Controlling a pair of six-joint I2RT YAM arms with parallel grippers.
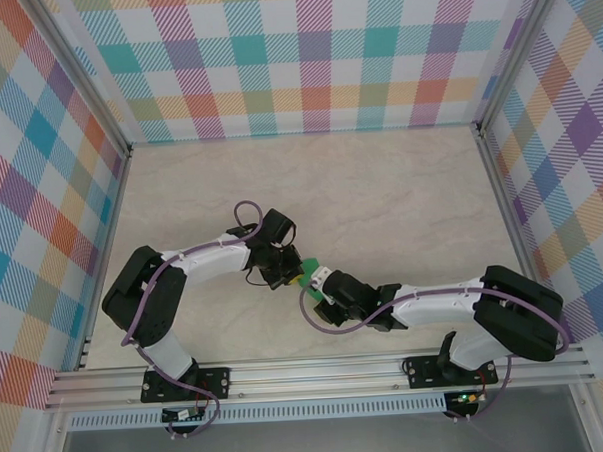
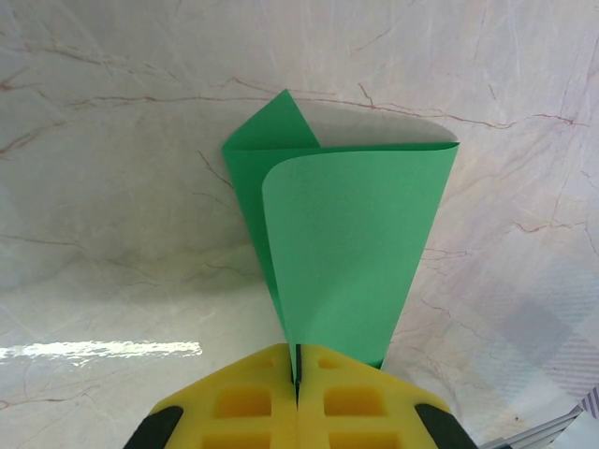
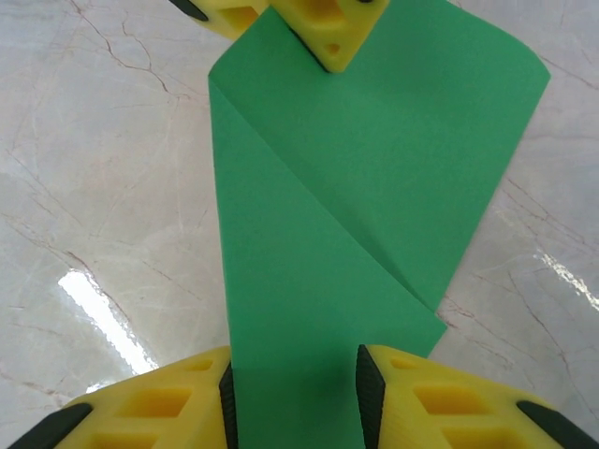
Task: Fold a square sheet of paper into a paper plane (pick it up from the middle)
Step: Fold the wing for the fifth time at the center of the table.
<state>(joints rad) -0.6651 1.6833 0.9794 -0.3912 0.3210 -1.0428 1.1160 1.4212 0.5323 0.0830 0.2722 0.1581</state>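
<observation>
**Folded green paper held by the left gripper at mid-table**

The green paper is a folded, tapering shape. In the left wrist view it is narrow at the bottom and wider toward the top. A loose upper layer curls over along its left side, and a small pointed corner pokes out at the upper left. From overhead it shows as a small green patch just below the middle of the frame, between the two gripper heads.

The left gripper has its yellow fingers pressed together on the paper's narrow end, at the bottom centre of its own view.

In the right wrist view a diagonal crease crosses the paper from upper left to lower right. The right gripper stands fairly wide at the bottom edge, and the green strip runs through the gap between its fingers. Whether its pads touch the paper I cannot tell.

A marble-patterned tabletop lies beneath, with plaid walls around it.
</observation>
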